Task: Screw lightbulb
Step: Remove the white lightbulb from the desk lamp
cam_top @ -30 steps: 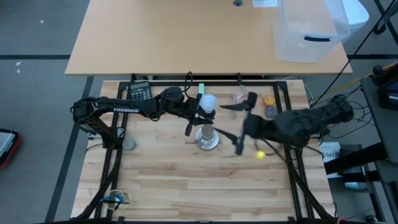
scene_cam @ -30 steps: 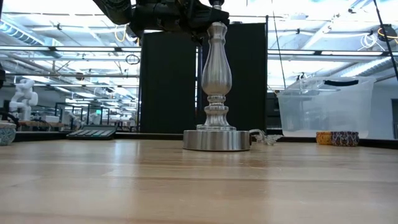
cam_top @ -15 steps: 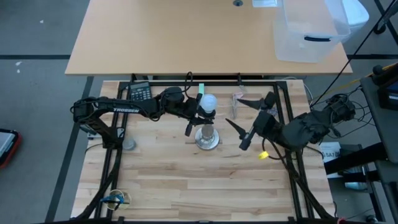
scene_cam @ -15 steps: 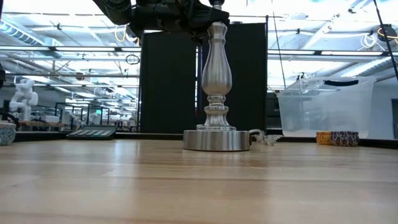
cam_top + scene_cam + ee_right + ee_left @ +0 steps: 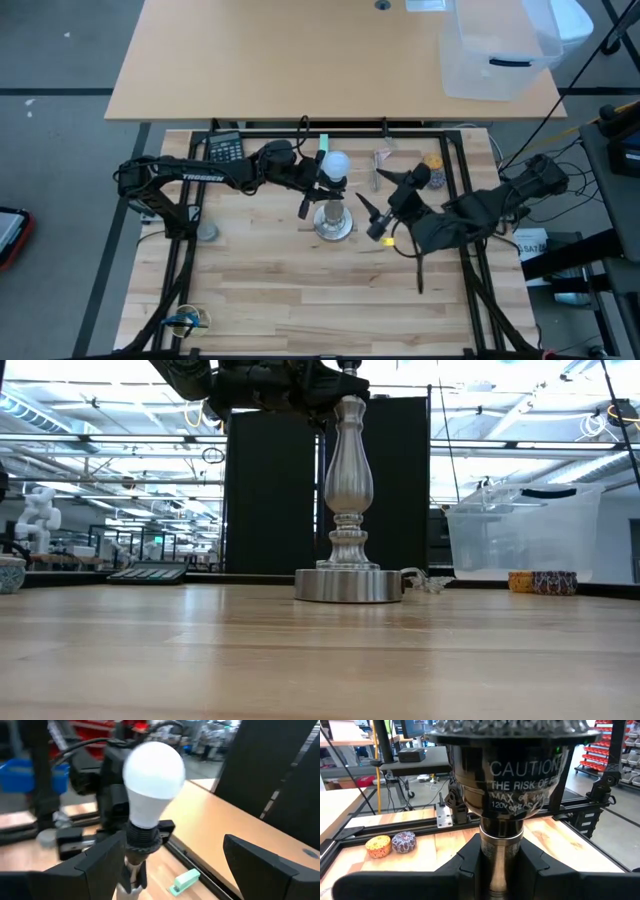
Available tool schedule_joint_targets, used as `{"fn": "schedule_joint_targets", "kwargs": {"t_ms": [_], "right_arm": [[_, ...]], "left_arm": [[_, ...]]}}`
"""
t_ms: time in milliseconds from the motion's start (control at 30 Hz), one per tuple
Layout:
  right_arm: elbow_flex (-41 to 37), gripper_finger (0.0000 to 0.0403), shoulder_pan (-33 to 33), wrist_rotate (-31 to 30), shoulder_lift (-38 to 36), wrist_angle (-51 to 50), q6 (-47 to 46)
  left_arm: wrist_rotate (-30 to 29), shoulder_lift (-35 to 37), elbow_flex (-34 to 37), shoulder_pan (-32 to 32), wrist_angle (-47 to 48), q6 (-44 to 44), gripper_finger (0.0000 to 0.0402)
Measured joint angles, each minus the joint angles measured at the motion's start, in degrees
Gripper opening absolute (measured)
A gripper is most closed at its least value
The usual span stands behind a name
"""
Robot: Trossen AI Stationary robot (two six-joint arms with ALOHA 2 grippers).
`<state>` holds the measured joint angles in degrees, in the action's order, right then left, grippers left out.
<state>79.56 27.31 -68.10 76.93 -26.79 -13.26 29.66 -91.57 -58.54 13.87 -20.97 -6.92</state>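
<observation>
Pale wood planks make up the bench (image 5: 280,290), framed by black rails, with a second, smooth tan bench beyond it carrying one clear plastic bin (image 5: 497,52). Near the middle stands one silver stand (image 5: 348,510), a turned, vase-shaped metal column on a round ribbed base, capped by a black socket (image 5: 142,836). One bulb (image 5: 333,164), a smooth frosted white globe narrowing downward, sits upright in that socket, its screw base hidden inside.

Left tool (image 5: 501,870) reaches the stand from the left and its two dark fingers close on the metal neck just under the socket, whose collar bears printed caution lettering. Right tool (image 5: 383,202) hangs just right of the stand with its two fingers spread wide, gripping nothing; seen from its wrist, the bulb stands between and beyond the fingertips, apart from them.

Behind the stand and to its right lie two small round patterned pieces (image 5: 391,844), one orange, one purplish, side by side. One black calculator (image 5: 226,149) rests well left of the stand at the far rail, and one small green object (image 5: 186,881) lies just behind the stand.
</observation>
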Motion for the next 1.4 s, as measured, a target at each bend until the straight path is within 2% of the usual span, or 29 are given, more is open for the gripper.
{"fn": "schedule_joint_targets", "kwargs": {"t_ms": [167,233,367,500,600,733,900,1067,1233,1400], "right_arm": [[-9.62,0.0318,0.07,-8.78,-0.02,13.87,0.40],[-13.69,0.0318,-0.26,-10.48,-0.02,19.98,0.46],[-19.83,0.0318,-0.77,-9.12,0.04,35.91,5.19],[-23.69,0.0318,-2.04,-2.04,0.15,55.02,16.20],[-24.92,0.0318,-3.47,2.41,0.57,65.47,23.16],[-25.12,0.0318,-5.60,4.64,2.22,68.10,27.99],[-25.12,0.0318,-8.66,12.57,2.47,68.93,28.51],[-25.12,0.0318,-10.60,13.24,2.47,69.08,29.09],[-24.64,0.0318,-12.47,19.21,2.47,70.49,29.23],[-23.12,0.0318,-13.44,20.50,2.47,70.35,30.78]], "left_arm": [[-1.56,0.00,0.00,-0.01,0.00,0.07,0.0072],[-1.67,0.00,0.00,-0.02,0.00,0.07,0.0072],[-1.87,0.00,0.00,-0.01,-0.01,0.05,0.0072],[-2.07,0.00,0.00,-0.02,0.00,0.03,0.0072],[-2.73,0.00,0.00,0.00,0.00,0.06,0.0072],[-3.11,0.00,0.00,-0.02,0.00,0.05,0.0072],[-3.15,0.01,0.00,-0.01,0.02,0.03,0.0072],[-3.88,0.02,0.00,-0.07,0.02,0.20,0.0072],[-5.11,0.02,0.00,-0.07,0.04,0.42,0.0072],[-5.21,0.02,0.00,-0.07,0.09,0.46,0.0072]]}}
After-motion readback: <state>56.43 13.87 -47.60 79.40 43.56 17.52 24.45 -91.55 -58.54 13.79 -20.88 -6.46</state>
